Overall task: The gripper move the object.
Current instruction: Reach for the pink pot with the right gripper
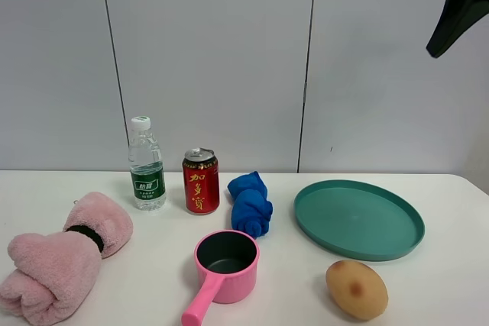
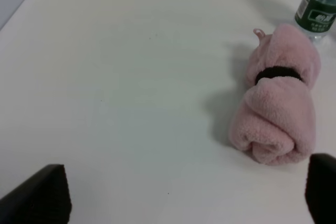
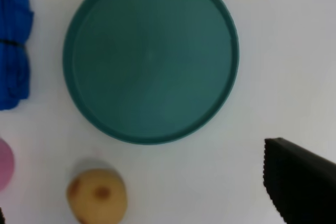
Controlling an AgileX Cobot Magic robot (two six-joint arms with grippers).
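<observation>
The pink toy saucepan (image 1: 226,259) stands upright on the white table, front centre, dark inside, its handle pointing to the front left. A sliver of its pink rim shows at the edge of the right wrist view (image 3: 4,164). My right gripper (image 1: 457,11) hangs high at the top right, far above the table. In the right wrist view it (image 3: 157,205) looks down on the plate, fingers wide apart and empty. My left gripper (image 2: 181,200) is out of the high view. Its wrist view shows it open and empty over bare table, beside the rolled pink towel (image 2: 278,111).
A water bottle (image 1: 147,166), a red can (image 1: 201,182) and a blue cloth (image 1: 250,202) stand behind the saucepan. A green plate (image 1: 359,219) lies at the right, with a potato (image 1: 356,288) in front of it. The rolled pink towel (image 1: 65,253) lies at the front left.
</observation>
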